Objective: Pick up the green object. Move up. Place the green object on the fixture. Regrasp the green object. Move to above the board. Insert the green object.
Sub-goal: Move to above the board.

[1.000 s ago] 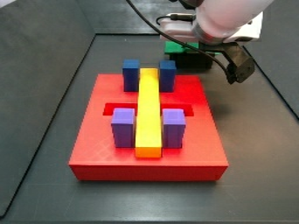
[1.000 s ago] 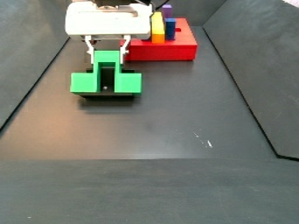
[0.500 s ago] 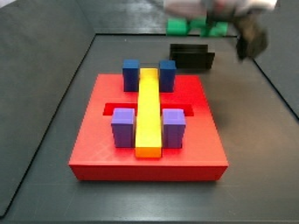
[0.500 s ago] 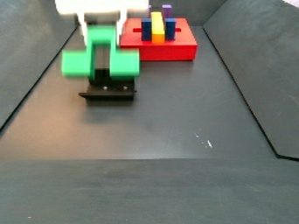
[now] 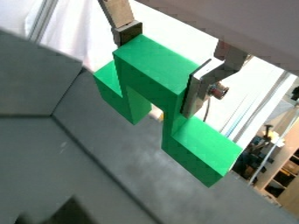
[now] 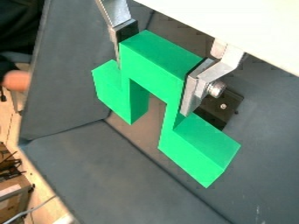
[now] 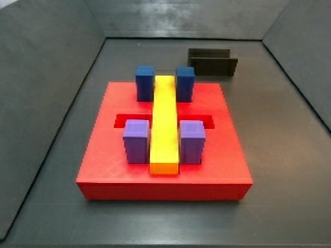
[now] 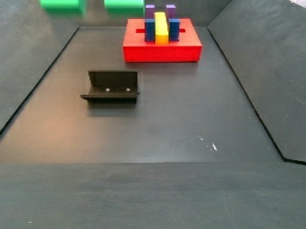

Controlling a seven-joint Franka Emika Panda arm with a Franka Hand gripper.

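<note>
**Green piece lifted clear, board waits below**

Dark matte floor [image 7: 258,194] fills both side views. In one, the board [image 7: 116,165] lies in front of the empty fixture [image 7: 214,64]. In another, the green object [image 8: 63,4] hangs at the frame's top edge. In both wrist views the gripper [image 5: 170,63] clamps its raised middle arch. Keep it level and line up before descending.

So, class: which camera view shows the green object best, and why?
A wrist view: the green object fills it, its raised middle arch clamped between the gripper fingers. Both wrist views show this. A side view catches only green at its top edge; the remaining one shows none.
</note>
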